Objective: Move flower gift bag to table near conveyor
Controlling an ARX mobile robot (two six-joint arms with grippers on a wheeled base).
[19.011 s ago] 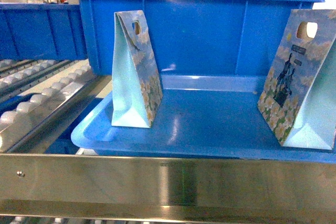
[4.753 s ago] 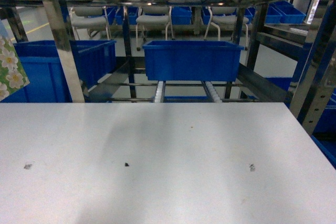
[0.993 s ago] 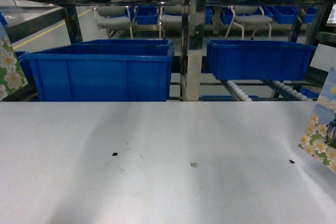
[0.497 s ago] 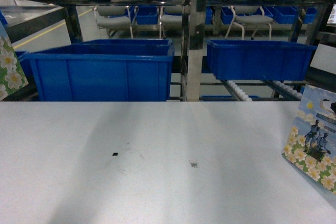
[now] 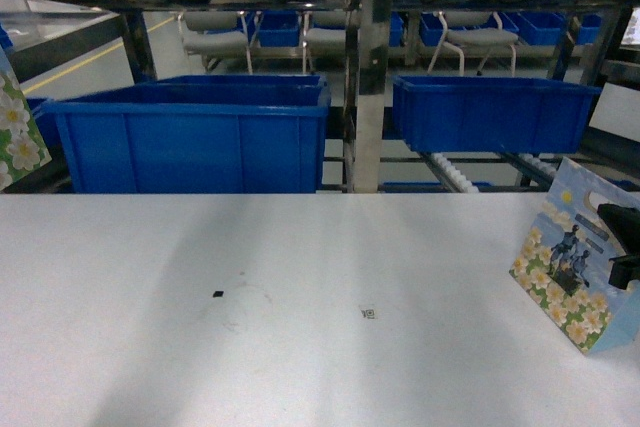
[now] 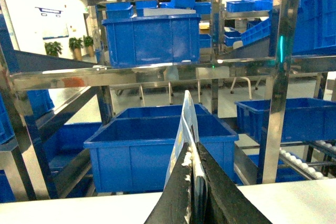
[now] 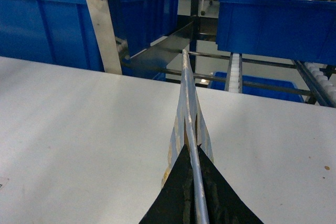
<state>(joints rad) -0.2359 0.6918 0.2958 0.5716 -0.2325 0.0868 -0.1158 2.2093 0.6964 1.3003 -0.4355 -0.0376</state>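
At far left, a flower gift bag hangs pinched at its top edge in the left claw, beside blue bins. The white surface spreads before the roller conveyor. At right, a second flower gift bag stands on it, the right claw closed on its top.

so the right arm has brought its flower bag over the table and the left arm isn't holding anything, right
Not quite. The left gripper is also holding a flower gift bag, clamped between its fingers in the left wrist view. The right gripper's bag is indeed over the white table.
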